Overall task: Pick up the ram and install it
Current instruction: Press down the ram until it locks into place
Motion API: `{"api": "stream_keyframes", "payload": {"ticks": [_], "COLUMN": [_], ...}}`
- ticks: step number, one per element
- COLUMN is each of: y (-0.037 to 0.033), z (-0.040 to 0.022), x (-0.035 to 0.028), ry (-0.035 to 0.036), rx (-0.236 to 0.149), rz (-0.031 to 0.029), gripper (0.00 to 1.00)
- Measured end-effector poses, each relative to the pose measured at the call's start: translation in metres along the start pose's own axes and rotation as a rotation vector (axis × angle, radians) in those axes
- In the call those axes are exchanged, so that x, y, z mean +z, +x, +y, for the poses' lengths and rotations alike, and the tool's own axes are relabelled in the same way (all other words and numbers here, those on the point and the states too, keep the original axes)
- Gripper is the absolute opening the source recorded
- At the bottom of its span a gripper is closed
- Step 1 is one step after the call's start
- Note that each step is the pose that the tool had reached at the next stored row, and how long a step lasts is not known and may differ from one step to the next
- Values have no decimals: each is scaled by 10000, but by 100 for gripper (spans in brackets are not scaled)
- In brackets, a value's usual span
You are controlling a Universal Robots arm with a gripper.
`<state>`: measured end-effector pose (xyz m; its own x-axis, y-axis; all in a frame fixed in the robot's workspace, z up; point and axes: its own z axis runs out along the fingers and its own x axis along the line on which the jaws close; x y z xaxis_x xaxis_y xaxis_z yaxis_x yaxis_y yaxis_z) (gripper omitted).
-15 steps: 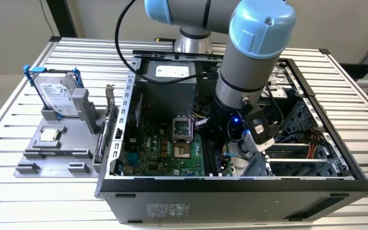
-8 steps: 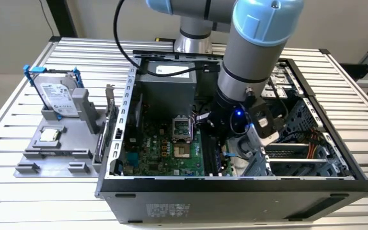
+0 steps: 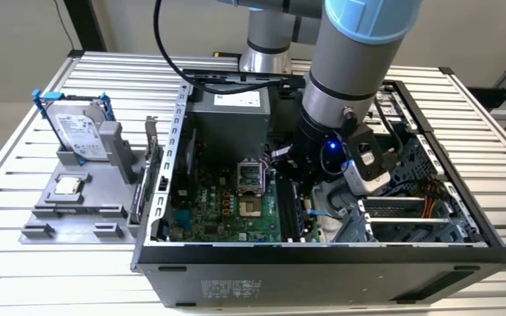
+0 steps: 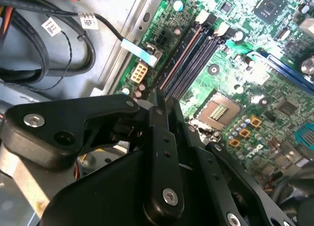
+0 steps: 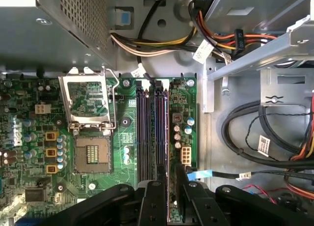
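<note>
Inside the open black computer case (image 3: 323,253), the black two-fingered gripper (image 5: 170,179) hangs over the green motherboard's (image 5: 122,137) black memory slots (image 5: 152,127), fingers open, with nothing held between them.

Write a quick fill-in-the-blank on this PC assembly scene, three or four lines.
1. The hand hangs over the motherboard's black memory ____.
2. The hard drive sits in a ____ frame.
3. The processor socket lies open and ____.
4. The processor chip rests on the grey fixture, ____ the computer case.
Missing words: slots; blue; empty; outside
</note>
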<state>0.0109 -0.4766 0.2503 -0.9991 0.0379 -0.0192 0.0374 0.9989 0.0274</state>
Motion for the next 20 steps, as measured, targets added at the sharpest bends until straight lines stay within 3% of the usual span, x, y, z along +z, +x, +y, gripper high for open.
{"api": "stream_keyframes", "payload": {"ticks": [2, 3, 20], "y": [1, 1, 1], "z": [0, 0, 0], "x": [0, -1, -2], "ry": [-1, 0, -3], "rx": [1, 1, 1], "rz": [0, 0, 1], "gripper": [100, 0, 0]}}
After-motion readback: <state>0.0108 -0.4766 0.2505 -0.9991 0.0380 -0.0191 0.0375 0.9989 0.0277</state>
